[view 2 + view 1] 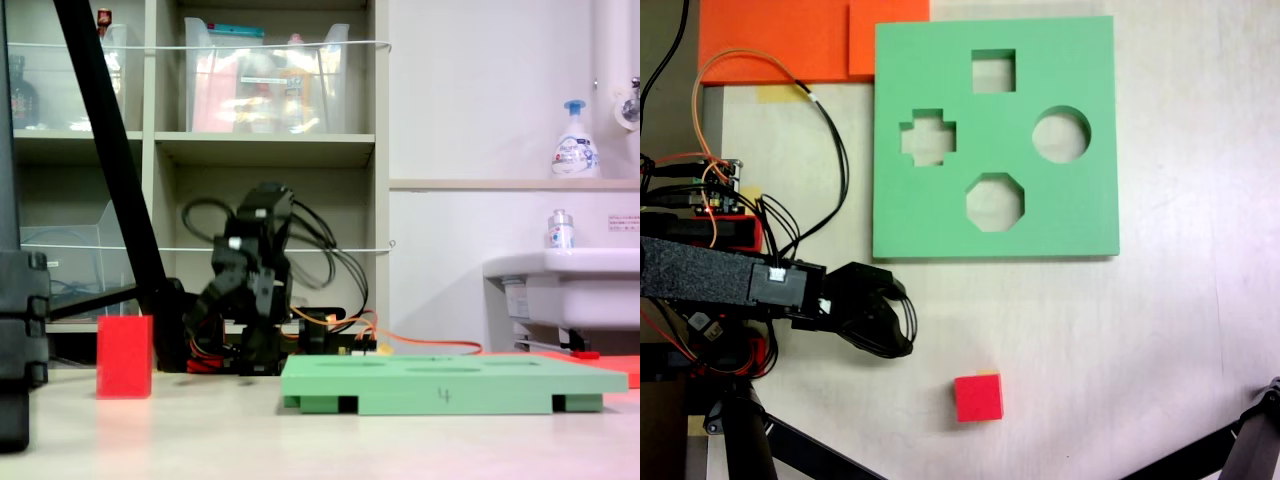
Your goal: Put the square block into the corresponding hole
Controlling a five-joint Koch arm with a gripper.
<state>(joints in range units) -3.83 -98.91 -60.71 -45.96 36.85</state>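
Step in hand, as I judge it: the reach for the square block (978, 397). The gripper (883, 320) hangs over bare table, well apart from the block, holding nothing. Whether its jaws stand apart or together I cannot tell; they read only as a dark curled mass in both exterior views.

To do it well: come down over the block with the jaws squared to two opposite faces, grip low, and lift level so it meets the corresponding hole (993, 70) flat.

Block: small bright red cube, upright on the table (untouched), below the green board (1080, 210) in the first exterior view.
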